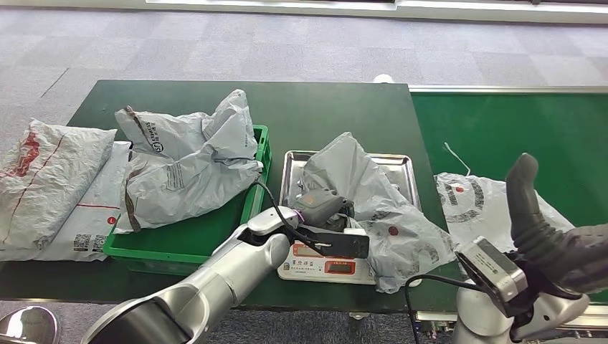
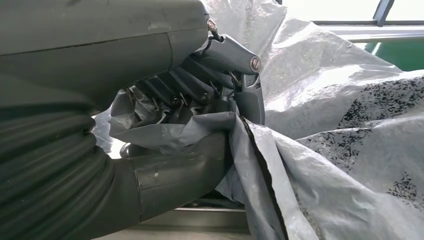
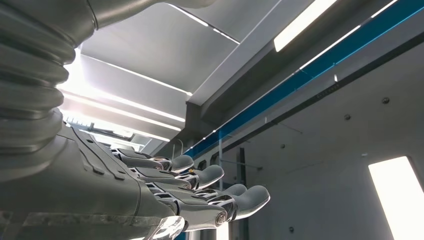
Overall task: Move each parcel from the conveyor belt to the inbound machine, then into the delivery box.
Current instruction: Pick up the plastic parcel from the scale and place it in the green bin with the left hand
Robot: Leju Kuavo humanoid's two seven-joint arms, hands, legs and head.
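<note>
A crumpled grey parcel (image 1: 373, 208) lies on the steel tray (image 1: 401, 163) of the inbound machine (image 1: 326, 266), a scale with a red display. My left hand (image 1: 323, 204) grips a fold of this parcel at its near left side. In the left wrist view, the thumb and fingers of that hand (image 2: 200, 115) pinch the grey plastic film (image 2: 325, 150). A second grey parcel (image 1: 469, 204) with red and black print lies flat on the green conveyor belt (image 1: 502, 122). My right hand (image 1: 545, 229) is raised above that parcel's near end, its fingers (image 3: 190, 190) stretched out and holding nothing.
The green delivery box (image 1: 262, 143) stands left of the scale with one grey parcel in it. More white and grey parcels (image 1: 43, 179) lie at the table's far left. Grey floor lies beyond the dark green table (image 1: 323, 107).
</note>
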